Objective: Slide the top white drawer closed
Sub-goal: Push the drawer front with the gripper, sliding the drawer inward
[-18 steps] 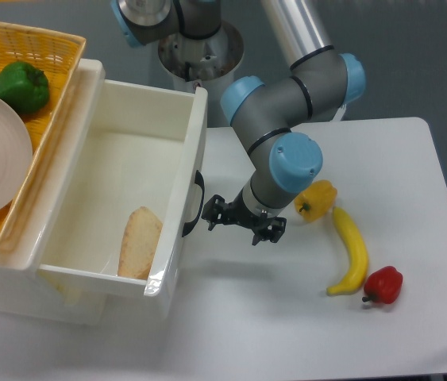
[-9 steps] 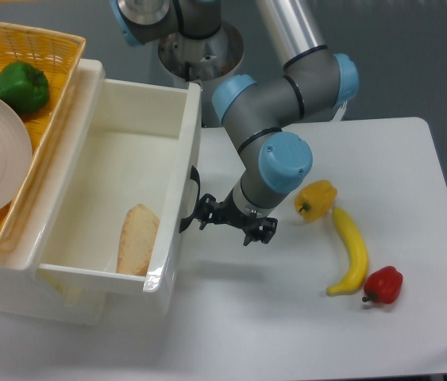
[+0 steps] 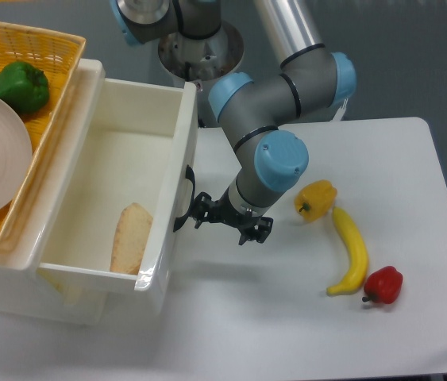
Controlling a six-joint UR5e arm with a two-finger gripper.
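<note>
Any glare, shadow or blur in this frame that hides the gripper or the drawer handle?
Fixed camera: sharp throughout, no motion blur. A small glare spot sits on the top white drawer's front corner. The arm throws a soft shadow on the table below the gripper. The black handle and dark gripper fingers merge visually, so contact and finger opening are hard to read.

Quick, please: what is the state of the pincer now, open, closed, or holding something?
Pincer: open, holding nothing, beside the glossy white plastic top drawer's black arched handle.
</note>
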